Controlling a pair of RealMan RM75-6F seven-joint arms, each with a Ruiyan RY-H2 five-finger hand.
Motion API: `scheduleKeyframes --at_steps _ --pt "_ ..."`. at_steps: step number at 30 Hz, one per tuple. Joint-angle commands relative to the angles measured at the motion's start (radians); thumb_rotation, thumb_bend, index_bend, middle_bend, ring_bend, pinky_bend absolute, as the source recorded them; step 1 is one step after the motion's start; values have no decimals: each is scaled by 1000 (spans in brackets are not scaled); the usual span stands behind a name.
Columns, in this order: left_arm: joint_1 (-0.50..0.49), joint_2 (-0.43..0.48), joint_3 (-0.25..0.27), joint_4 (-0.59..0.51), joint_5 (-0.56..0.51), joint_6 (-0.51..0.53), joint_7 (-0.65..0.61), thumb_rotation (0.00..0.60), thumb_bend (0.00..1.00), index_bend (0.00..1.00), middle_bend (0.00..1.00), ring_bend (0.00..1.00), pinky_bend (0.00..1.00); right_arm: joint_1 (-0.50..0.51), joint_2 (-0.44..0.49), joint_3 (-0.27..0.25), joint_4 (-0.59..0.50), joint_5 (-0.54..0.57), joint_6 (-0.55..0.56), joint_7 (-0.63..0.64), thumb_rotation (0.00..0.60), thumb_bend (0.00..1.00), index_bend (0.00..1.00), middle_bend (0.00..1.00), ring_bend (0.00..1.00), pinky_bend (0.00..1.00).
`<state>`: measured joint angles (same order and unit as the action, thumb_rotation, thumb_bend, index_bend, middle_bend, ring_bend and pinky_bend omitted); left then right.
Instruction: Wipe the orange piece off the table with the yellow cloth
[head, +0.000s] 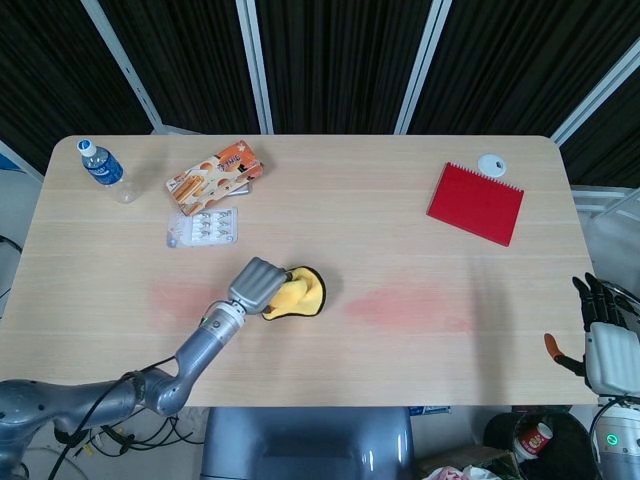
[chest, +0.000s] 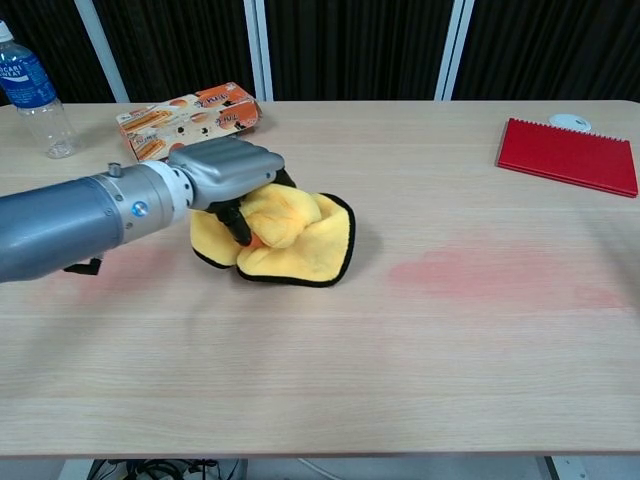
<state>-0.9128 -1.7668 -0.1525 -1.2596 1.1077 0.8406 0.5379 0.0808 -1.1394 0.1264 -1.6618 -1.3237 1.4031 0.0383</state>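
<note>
My left hand (head: 256, 283) (chest: 232, 173) grips the yellow cloth (head: 299, 294) (chest: 296, 236) with black trim and holds it just above the table near the middle, a bit left of centre. The cloth is over the spot where the orange piece was; the piece is hidden under it in both views. My right hand (head: 605, 345) hangs off the table's right front corner in the head view, fingers apart and holding nothing; the chest view does not show it.
A water bottle (head: 103, 169) stands at the far left corner. A snack box (head: 214, 176) and a blister pack (head: 204, 228) lie behind the cloth. A red notebook (head: 476, 203) and a small white disc (head: 491, 164) sit far right. Faint pink stain (head: 408, 305) right of the cloth.
</note>
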Motion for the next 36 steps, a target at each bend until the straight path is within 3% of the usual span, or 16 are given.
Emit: scheduleKeyframes --at_steps 1,7,22,36 --pt "-35 -54 -4 53 -7 -26 29 600 486 669 651 599 751 0 1 0 0 3 -2 3 600 221 10 0 0 187" --pt "-64 -129 -5 146 -16 -49 38 600 486 677 657 599 751 -1 3 0 -3 4 -5 9 600 221 10 0 0 187" --pt "-78 -181 -3 313 -47 -110 26 600 486 695 671 604 751 -1 3 -3 -5 -4 -3 9 600 221 10 0 0 187" --pt "-28 -98 25 371 -32 -112 -4 600 486 697 673 606 751 -3 4 -7 -12 -9 -1 6 600 221 10 0 0 187"
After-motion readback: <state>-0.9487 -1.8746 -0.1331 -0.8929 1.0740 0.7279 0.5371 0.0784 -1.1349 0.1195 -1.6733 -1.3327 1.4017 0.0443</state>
